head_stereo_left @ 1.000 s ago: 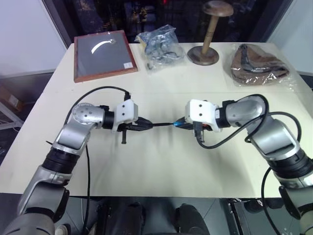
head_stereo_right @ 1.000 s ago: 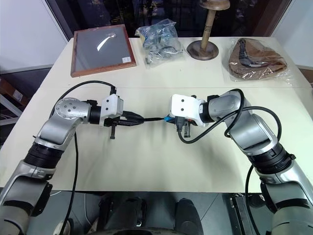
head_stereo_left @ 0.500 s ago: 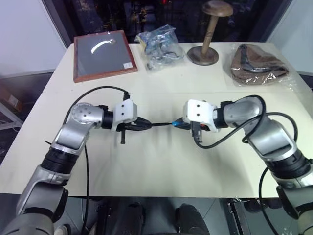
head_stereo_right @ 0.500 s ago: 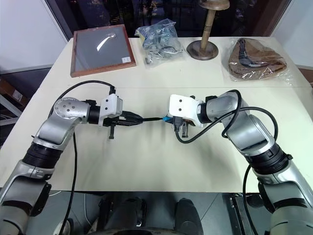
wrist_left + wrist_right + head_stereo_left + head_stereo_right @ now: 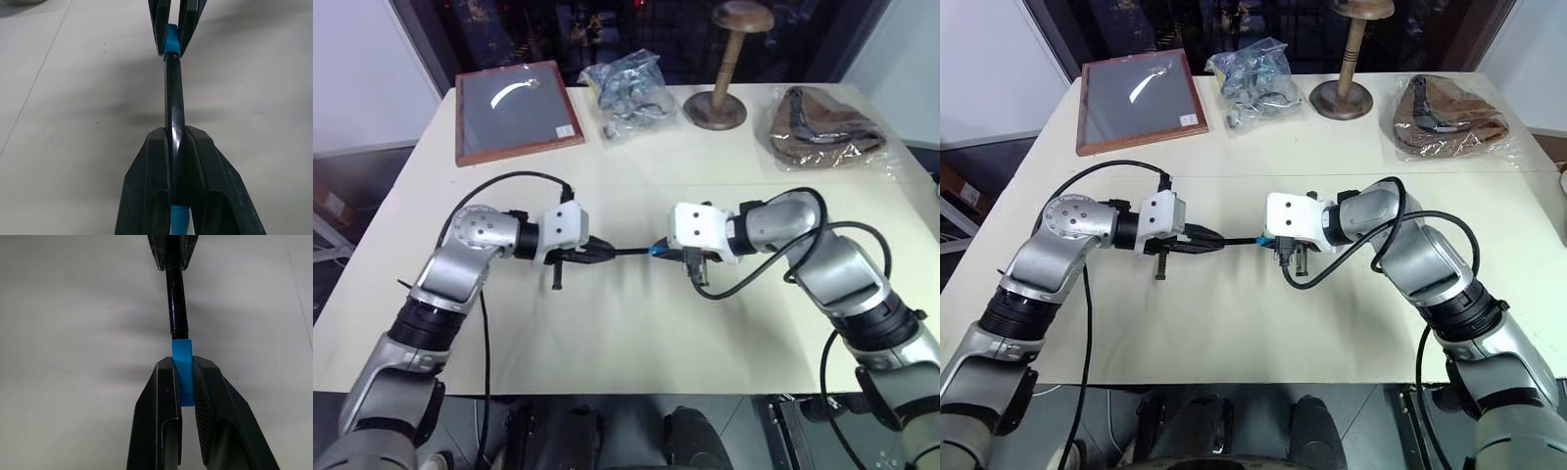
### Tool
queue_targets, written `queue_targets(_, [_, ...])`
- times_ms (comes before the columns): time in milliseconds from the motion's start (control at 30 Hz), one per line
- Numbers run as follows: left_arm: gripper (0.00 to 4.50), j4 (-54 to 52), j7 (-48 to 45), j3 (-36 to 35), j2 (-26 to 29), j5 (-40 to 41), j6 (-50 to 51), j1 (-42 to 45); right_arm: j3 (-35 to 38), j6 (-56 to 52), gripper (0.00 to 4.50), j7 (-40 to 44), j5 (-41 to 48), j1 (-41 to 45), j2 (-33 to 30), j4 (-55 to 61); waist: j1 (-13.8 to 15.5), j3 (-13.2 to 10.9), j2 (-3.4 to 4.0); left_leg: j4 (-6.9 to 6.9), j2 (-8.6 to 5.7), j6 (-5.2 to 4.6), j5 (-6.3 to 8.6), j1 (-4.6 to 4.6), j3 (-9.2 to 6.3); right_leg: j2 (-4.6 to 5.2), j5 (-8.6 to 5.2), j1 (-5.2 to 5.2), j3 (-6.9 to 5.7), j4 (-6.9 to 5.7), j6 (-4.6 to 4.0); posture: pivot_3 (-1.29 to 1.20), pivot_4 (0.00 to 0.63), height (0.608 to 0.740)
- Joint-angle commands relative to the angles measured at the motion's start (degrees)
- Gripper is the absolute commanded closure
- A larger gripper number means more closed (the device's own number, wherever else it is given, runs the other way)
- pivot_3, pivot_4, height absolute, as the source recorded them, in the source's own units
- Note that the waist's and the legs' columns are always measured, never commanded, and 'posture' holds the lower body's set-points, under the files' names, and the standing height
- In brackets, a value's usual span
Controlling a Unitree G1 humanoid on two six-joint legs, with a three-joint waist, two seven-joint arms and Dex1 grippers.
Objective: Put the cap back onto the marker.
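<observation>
Pale desk [image 5: 636, 362], dark window behind. Marker [image 5: 631, 252] held level above mid-desk, left gripper [image 5: 174, 147] jaws clamped on its black barrel. Cap [image 5: 182, 355] pinched in right gripper [image 5: 186, 377] jaws, mouth meeting the marker's tip. Best kept dead in line, pressed straight along the barrel until seated. Far edge: framed board [image 5: 514, 110] at 11 o'clock, plastic bag [image 5: 628, 83] and wooden stand [image 5: 720, 98] at 12, brown bundle [image 5: 822, 122] at 1. All well apart; path unobstructed.
</observation>
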State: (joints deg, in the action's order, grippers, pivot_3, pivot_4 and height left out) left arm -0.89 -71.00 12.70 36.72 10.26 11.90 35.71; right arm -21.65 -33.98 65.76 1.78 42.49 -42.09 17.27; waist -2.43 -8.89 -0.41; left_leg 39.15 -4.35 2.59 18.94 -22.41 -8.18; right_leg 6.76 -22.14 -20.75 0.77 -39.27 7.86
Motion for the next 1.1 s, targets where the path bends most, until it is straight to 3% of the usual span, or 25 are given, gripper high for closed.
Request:
queue_targets(33, [4.50, -1.57, -0.60, 1.52, -1.42, -0.66, -4.49, 1.29, -0.44, 1.22, 4.44, 1.26, 1.31, 2.08, 1.23, 2.88, -0.08, 0.00, 0.00, 0.00, 0.00, 0.00, 0.00, 0.00, 0.00, 0.00, 0.00, 0.00, 0.00, 0.00, 0.00, 0.00, 0.150, 0.740])
queue_targets(333, [4.50, 2.63, 0.62, 1.02, -3.73, -3.97, -12.12, 2.67, -1.36, 0.07, 4.44, 3.13, 1.13, 2.14, 2.01, 3.30, -0.09, 0.00, 0.00, 0.00, 0.00, 0.00, 0.00, 0.00, 0.00, 0.00, 0.00, 0.00, -0.01, 0.00, 0.00, 0.00, 0.150, 0.740])
queue_targets(1100, [4.50, 2.92, 3.26, 0.35, -5.20, -6.53, -14.68, 0.51, -2.65, -6.06, 4.44, 0.08, 0.23, 3.93, 6.94, 7.01, -0.10, 0.00, 0.00, 0.00, 0.00, 0.00, 0.00, 0.00, -0.01, 0.00, 0.00, -0.02, -0.01, -0.06, 0.00, 0.00, 0.150, 0.740])
